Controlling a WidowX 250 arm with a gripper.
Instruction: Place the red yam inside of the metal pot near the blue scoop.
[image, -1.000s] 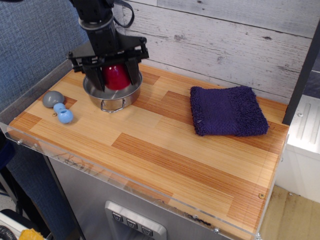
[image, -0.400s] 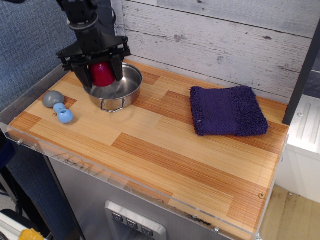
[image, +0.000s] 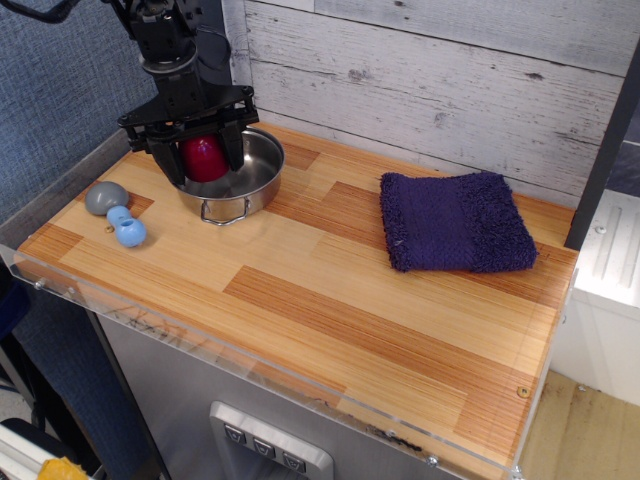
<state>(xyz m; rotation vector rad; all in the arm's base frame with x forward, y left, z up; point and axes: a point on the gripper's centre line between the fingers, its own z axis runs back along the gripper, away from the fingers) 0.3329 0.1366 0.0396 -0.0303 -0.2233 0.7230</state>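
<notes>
The red yam (image: 203, 158) is held over the metal pot (image: 250, 175), at its left side, with its rounded top showing. My gripper (image: 203, 155) hangs straight over the pot with one finger on each side of the yam. The fingers (image: 170, 160) are closed on the yam, so the gripper holds it. The blue scoop (image: 120, 218) lies on the wooden table left of the pot, grey head toward the back.
A folded dark-blue towel (image: 455, 222) lies at the right back of the table (image: 330, 300). A plank wall runs behind and a blue panel stands at the left. A clear plastic lip edges the table's front.
The gripper moved left over the pot with the yam. The yam is still held between the fingers, over the pot, with its top showing.
</notes>
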